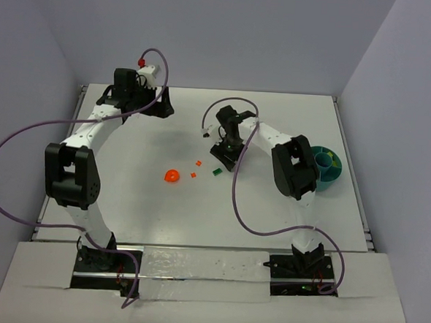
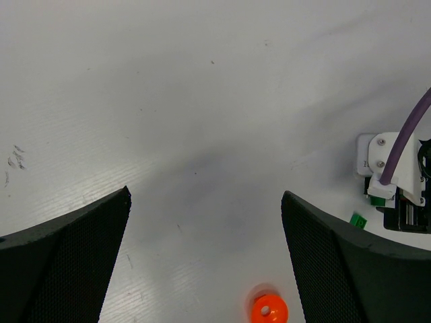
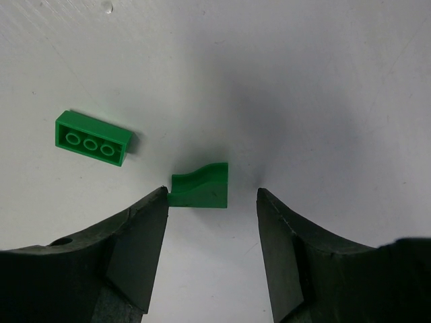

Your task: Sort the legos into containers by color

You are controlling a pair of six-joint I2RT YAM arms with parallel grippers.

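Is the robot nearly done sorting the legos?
Not yet. The bowl seems to hold something greenish, too small to name. The right end effector straddles a green curved piece, not gripping it yet. Left to sort: a green brick, an orange round piece and two orange bits. The left end effector is open and empty.

The curved green brick (image 3: 200, 187) is smooth, glossy plastic; the white bench (image 3: 323, 81) has a slight sheen; the right fingers (image 3: 135, 249) are matt, grainy black.

1. Bowl (image 1: 332, 171), far right: its left side is hidden behind the right arm (image 1: 294, 170); contents too small to tell.
2. Orange piece (image 2: 269, 310): cut off by the left wrist view's near edge.
3. Orange bits (image 1: 198, 163): shape too small to tell.
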